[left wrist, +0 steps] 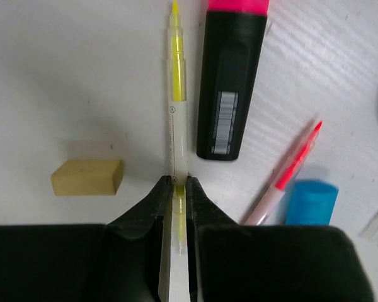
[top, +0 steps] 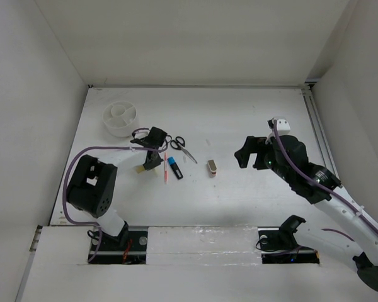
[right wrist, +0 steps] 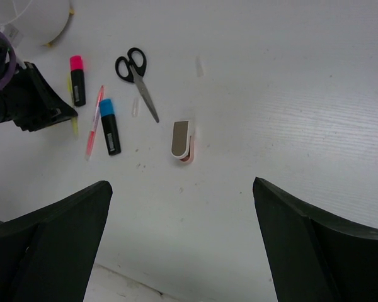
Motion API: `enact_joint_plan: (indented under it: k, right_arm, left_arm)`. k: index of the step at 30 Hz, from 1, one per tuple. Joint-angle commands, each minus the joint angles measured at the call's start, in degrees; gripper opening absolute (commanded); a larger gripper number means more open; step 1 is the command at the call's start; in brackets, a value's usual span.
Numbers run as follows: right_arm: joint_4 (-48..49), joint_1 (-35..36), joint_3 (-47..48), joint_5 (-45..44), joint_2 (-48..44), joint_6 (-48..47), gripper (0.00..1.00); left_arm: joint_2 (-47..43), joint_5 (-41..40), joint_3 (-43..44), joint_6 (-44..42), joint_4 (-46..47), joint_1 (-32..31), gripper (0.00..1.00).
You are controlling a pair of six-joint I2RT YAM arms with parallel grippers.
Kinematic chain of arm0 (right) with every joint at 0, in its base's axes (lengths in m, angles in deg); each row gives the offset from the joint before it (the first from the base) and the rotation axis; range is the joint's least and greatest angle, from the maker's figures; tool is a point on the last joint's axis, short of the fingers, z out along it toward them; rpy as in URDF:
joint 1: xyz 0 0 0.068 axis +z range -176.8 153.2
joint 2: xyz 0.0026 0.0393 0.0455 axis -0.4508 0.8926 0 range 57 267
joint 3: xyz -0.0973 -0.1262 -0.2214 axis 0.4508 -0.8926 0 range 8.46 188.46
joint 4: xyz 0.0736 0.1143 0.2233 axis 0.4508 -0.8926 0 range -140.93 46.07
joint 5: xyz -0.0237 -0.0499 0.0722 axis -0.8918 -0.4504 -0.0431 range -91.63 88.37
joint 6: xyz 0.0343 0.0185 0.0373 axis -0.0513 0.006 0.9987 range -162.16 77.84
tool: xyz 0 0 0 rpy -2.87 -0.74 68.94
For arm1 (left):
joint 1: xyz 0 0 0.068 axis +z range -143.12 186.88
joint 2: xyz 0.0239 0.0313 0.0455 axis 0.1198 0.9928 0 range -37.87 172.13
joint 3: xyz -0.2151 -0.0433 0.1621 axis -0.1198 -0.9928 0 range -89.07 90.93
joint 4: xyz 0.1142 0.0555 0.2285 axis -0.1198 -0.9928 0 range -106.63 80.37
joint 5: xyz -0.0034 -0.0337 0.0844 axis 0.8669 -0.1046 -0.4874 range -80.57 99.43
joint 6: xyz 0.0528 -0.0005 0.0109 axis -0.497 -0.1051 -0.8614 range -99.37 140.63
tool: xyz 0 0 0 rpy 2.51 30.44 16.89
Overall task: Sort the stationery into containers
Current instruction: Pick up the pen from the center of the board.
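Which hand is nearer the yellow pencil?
Left. The left hand is shut on one end of the yellow pencil; the right hand hangs open well off to its right, beyond the scissors and the tan-grey block.

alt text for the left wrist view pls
The left gripper is shut on a thin yellow pencil lying on the white table. A pink-and-black highlighter lies right of it, a beige eraser left, a pink pencil and blue highlighter lower right.
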Motion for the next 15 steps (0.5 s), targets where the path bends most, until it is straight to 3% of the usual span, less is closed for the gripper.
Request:
enact_joint_plan:
  k: [1,9,13,15]
  right_arm:
    - [4.98,0.55,0.22,1.65,0.21,-0.27,1.0]
    - [10.78,0.55,-0.84,2.79,8.47,-0.27,1.0]
    - [10.45,-2.17,3.36,-0.02,19.07,-0.79,1.0]
    - [10.44,-4.27,5.48,5.83,23.75,-4.3,0.97]
  left_arm:
    - [-4.23,1.2,1.22,1.47,-6.53,-1.77,0.0]
    - [-13.11,0.59,5.18,-0.99,-12.06,-1.77,0.0]
    - [-18.12,3.13,5.71,-4.24,-12.07,-1.77,0.0]
    - [-21.02,5.85,6.94,-7.31,-12.07,-1.77,0.0]
